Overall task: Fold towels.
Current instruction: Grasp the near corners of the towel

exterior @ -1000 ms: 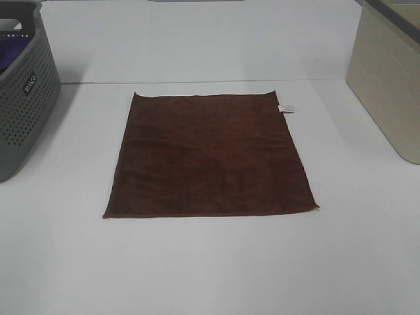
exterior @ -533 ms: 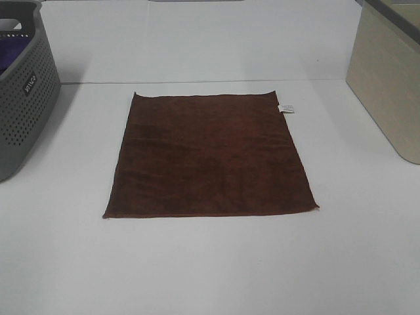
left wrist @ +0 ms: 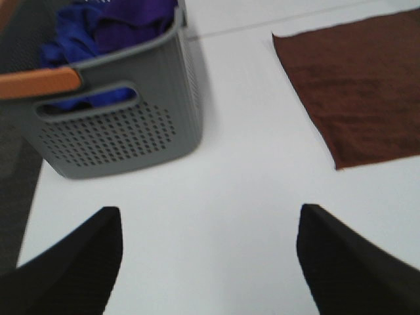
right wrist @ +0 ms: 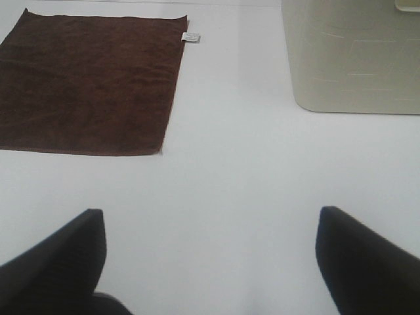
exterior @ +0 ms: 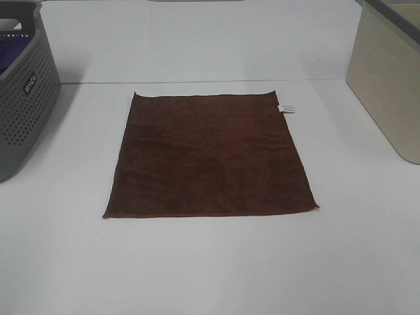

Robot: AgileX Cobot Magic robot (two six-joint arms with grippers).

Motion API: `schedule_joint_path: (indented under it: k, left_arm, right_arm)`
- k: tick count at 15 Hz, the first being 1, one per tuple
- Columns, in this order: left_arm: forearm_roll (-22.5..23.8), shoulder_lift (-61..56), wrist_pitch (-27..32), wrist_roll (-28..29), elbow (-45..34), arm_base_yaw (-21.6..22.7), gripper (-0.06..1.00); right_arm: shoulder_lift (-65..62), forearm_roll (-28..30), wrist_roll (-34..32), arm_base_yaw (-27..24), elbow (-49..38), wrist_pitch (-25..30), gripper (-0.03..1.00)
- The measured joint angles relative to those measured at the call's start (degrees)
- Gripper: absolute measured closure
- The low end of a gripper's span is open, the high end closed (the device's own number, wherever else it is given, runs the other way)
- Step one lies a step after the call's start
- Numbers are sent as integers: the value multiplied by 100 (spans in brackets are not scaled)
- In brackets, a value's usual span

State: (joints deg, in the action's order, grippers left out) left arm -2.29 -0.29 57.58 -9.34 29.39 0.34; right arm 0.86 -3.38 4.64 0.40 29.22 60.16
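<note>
The dark reddish-brown towel (exterior: 209, 156) lies flat and unfolded in the middle of the white table, with a small white label (exterior: 286, 108) at its far right edge. It also shows in the left wrist view (left wrist: 357, 79) and the right wrist view (right wrist: 88, 82). Neither gripper appears in the exterior high view. My left gripper (left wrist: 209, 262) is open and empty above bare table, between the grey basket and the towel's near left corner. My right gripper (right wrist: 210, 262) is open and empty above bare table, off the towel's near right corner.
A grey perforated basket (exterior: 23, 98) stands at the left edge; it (left wrist: 118, 125) holds purple cloth (left wrist: 111, 26). A beige bin (exterior: 388, 79) stands at the right edge and also shows in the right wrist view (right wrist: 351, 56).
</note>
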Motion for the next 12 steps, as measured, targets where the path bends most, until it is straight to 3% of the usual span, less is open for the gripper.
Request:
schedule_joint_path:
  k: [3,7,12]
  left_arm:
    - [132,573,-1255,57,23,0,23]
    - [-590,2487,-2871,223,29,0,23]
    - [-1432,5621,-3724,23,281,-29,23]
  right_arm:
    - [819,6,0,0,57,-1123,21]
    - [2573,29,0,0,74,-3031,22]
    - [5243,-470,0,0,178,-3948,22]
